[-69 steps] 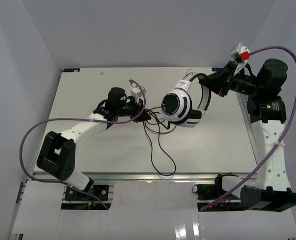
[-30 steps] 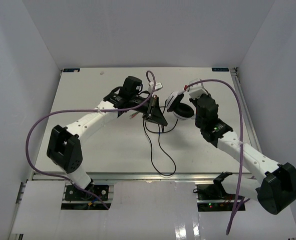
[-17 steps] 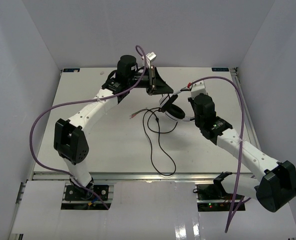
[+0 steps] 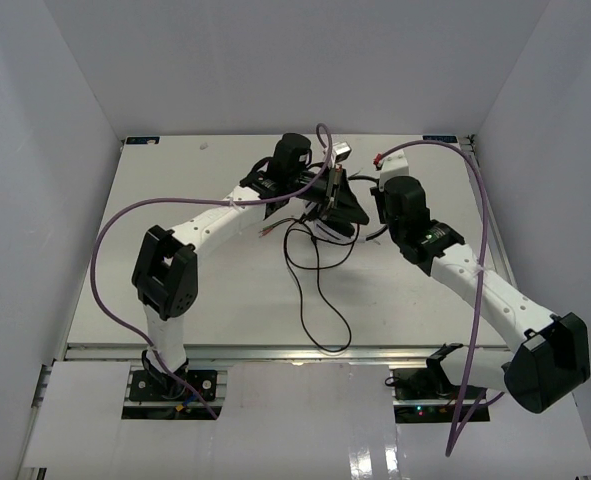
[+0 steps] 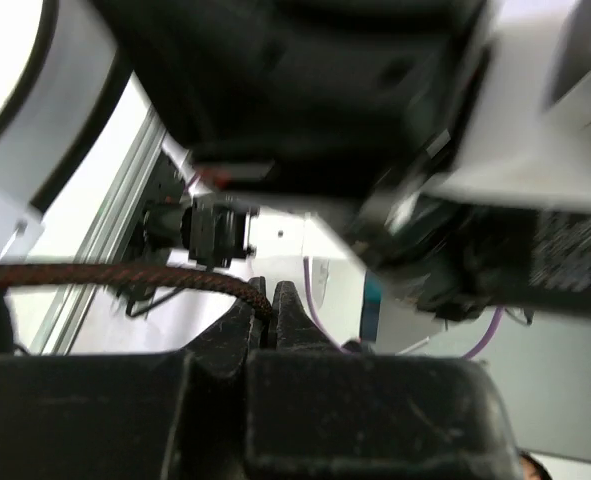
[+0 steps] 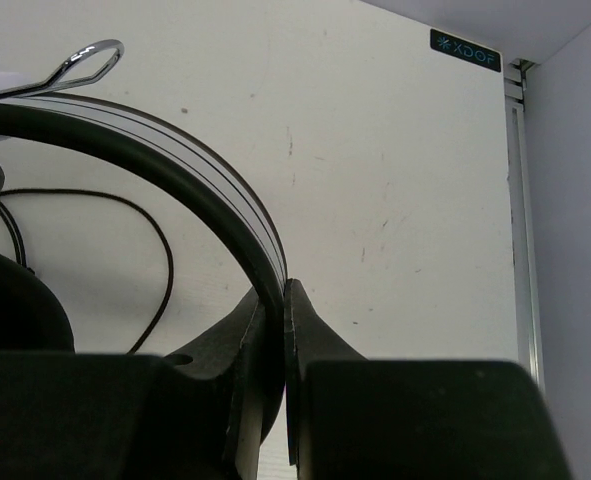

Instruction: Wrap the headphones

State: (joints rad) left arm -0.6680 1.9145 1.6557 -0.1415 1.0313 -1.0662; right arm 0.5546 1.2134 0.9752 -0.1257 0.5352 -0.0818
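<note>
Currently: headphones (image 6: 175, 150) mid-table, toward far side, between my grippers. My right gripper (image 6: 273, 300) clamped on headphones' band, which arcs leftward. My left gripper (image 5: 265, 297) pinching braided cable (image 5: 125, 275); slack runs far-to-near. Table (image 6: 375, 150) label (image 6: 465, 49): "XDOF".

Top external: set high above and behind both bases, tilted down over the whole table (image 4: 225, 290), far off. Left wrist: aimed out along the left gripper (image 5: 265, 300), very close, blurred. Right wrist: aimed past the right gripper (image 6: 277, 295) onto the headphones (image 6: 175, 165), close. Shared with overhead: table just beyond those tips.
</note>
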